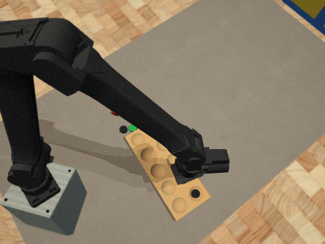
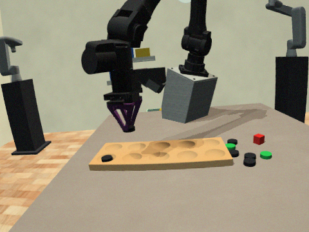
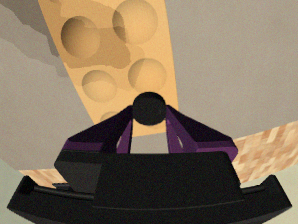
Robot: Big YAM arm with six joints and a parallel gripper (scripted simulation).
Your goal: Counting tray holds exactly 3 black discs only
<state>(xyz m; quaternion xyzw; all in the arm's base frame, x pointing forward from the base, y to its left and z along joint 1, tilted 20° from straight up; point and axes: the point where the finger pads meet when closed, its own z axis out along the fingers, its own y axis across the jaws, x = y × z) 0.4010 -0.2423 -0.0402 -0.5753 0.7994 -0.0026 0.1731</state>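
Observation:
My gripper (image 2: 129,128) (image 3: 149,110) is shut on a black disc (image 2: 129,129) (image 3: 149,106) and holds it in the air above the wooden counting tray (image 1: 177,215) (image 2: 161,165) (image 3: 113,63), near the tray's end that carries a disc. One black disc (image 1: 195,193) (image 2: 107,158) rests in a corner pocket of the tray. The other pockets in view are empty. In the top view the arm's wrist hides the fingers and part of the tray.
Beside the tray's other end lie loose pieces: black discs (image 2: 232,141) (image 2: 234,153) (image 2: 250,158) (image 1: 122,129), green discs (image 2: 230,145) (image 2: 266,154) (image 1: 132,128) and a red cube (image 2: 259,138) (image 1: 114,113). The arm's grey base block (image 1: 44,200) (image 2: 188,96) stands on the table.

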